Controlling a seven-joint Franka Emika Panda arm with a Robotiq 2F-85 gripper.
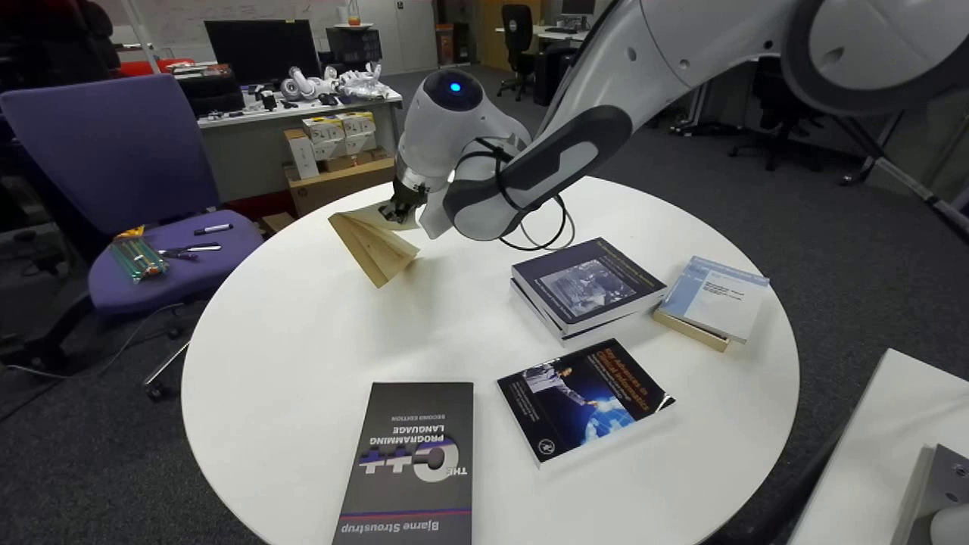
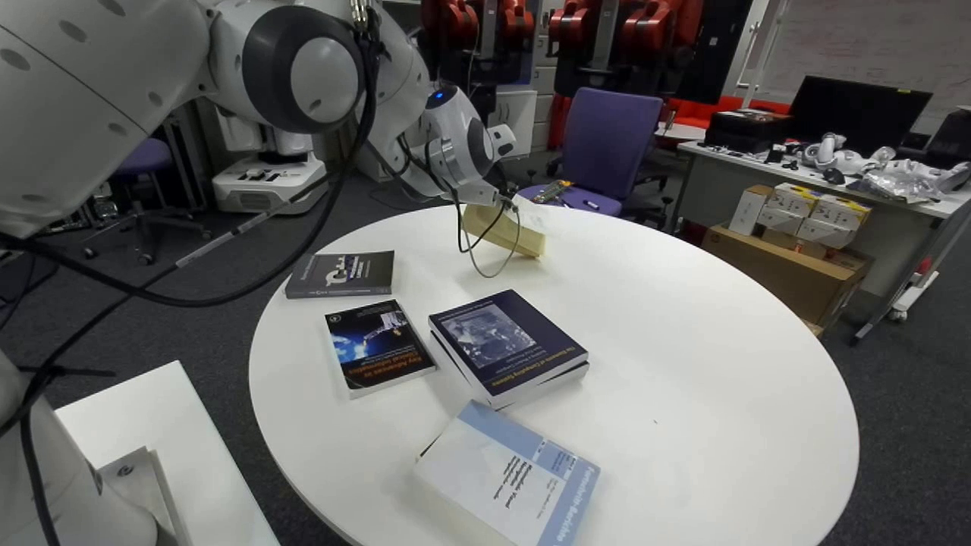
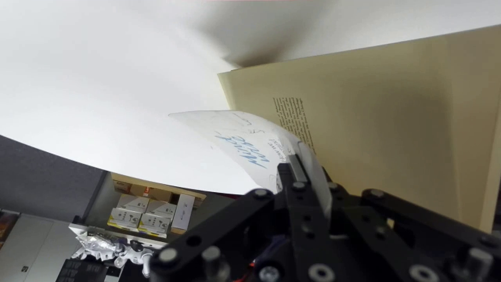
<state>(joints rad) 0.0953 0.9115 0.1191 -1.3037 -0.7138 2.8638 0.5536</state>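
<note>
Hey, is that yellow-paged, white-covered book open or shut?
The book is open: the black metal claw pinches its bent white cover, exposing printed text on yellowish paper.

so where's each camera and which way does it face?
In an exterior view: C++ book nearest, facing down across the round table toward the monitor; arm and gripper show.
In an exterior view: near the robot base, light-blue book nearest, facing down across the table toward the purple chair; base, arm, gripper show.
Wrist view: wrist-mounted, facing along the fingers at the yellowed book, whose white cover they pinch; background upside down.
Both exterior views share the table, chair and C++ book; boxes show in all three.
</note>
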